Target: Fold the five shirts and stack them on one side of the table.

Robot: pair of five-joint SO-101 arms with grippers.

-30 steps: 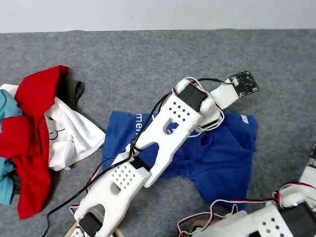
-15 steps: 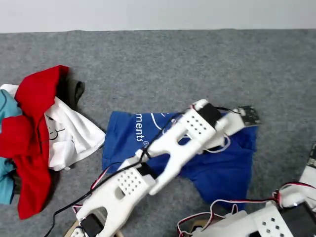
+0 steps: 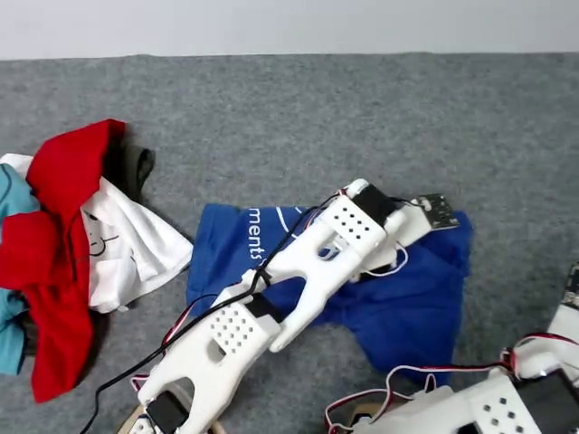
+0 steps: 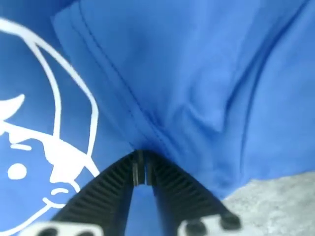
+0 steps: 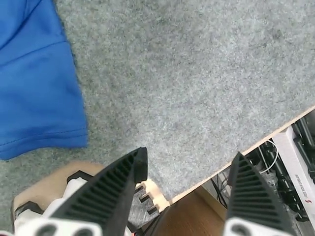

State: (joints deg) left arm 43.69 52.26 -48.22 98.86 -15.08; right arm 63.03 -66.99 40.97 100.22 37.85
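A blue shirt (image 3: pixel 403 303) with white print lies spread in the middle of the grey table, partly under my left arm (image 3: pixel 317 262), which stretches across it to its far right corner. In the left wrist view my left gripper (image 4: pixel 140 160) is shut, pinching a seam fold of the blue shirt (image 4: pixel 197 73). My right gripper (image 5: pixel 189 157) stands open over bare grey felt near the table's front edge, with the blue shirt's hem (image 5: pixel 34 88) beside it and nothing between its fingers.
At the table's left edge lies a crumpled pile: a red shirt (image 3: pixel 59 226), a white shirt (image 3: pixel 131 249), a teal one (image 3: pixel 9 271) and a dark one (image 3: pixel 134 167). The right arm's base (image 3: pixel 488 407) sits at the front right. Wooden table edge (image 5: pixel 206 196) shows.
My left arm swung its wrist down from over the far grey felt onto the blue shirt's far right corner, then shifted slightly left. The shirt pile and right arm stayed still.
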